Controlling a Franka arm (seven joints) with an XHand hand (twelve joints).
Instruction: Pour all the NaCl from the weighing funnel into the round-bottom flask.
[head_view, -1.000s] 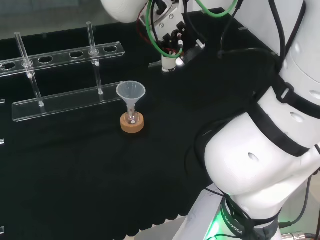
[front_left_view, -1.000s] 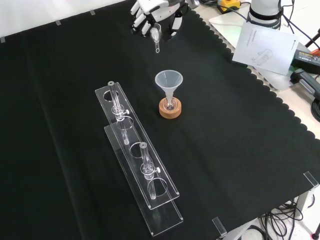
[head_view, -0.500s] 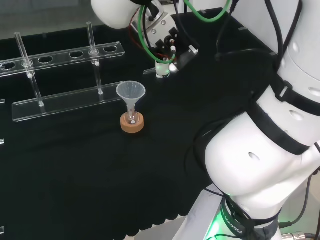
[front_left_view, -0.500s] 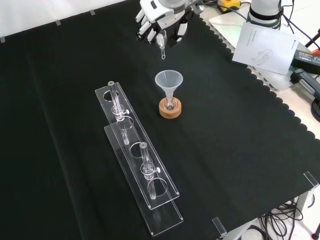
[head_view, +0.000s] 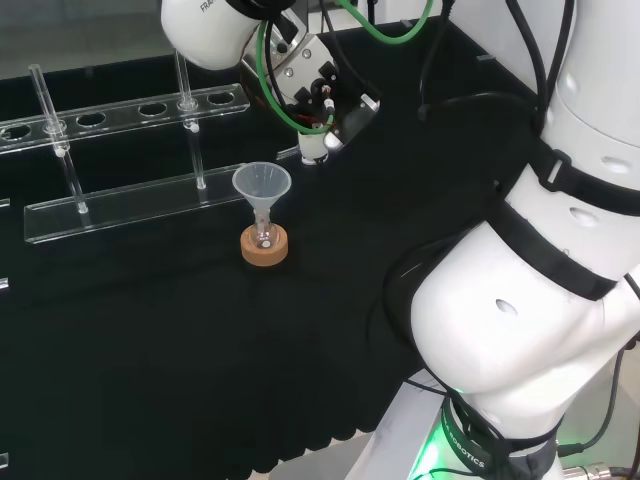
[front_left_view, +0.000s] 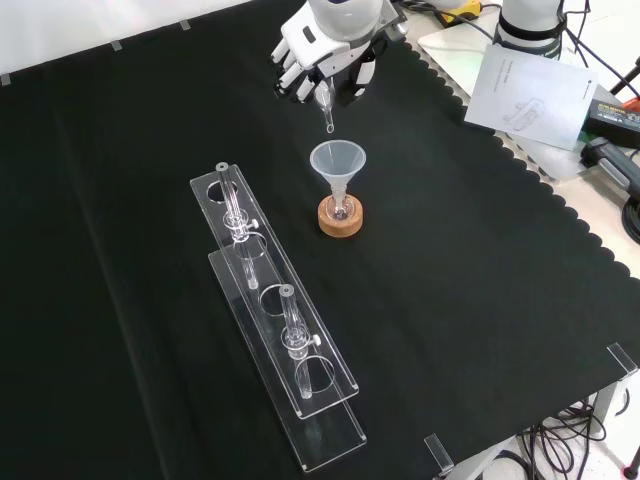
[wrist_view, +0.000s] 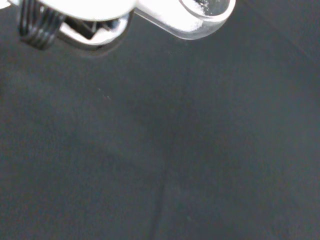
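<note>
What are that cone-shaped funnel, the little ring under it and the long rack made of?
The funnel looks like clear, slightly milky plastic or glass; the cloth shows through it. The ring stand looks like cork: tan, matte, grainy. The rack seems clear acrylic, with glossy edges catching the light.

White Franka arm of bulbous glossy links with black bands at the joints, looped green and black cables near the wrist, green-lit base ring, and black-and-white fingered hand.
</note>
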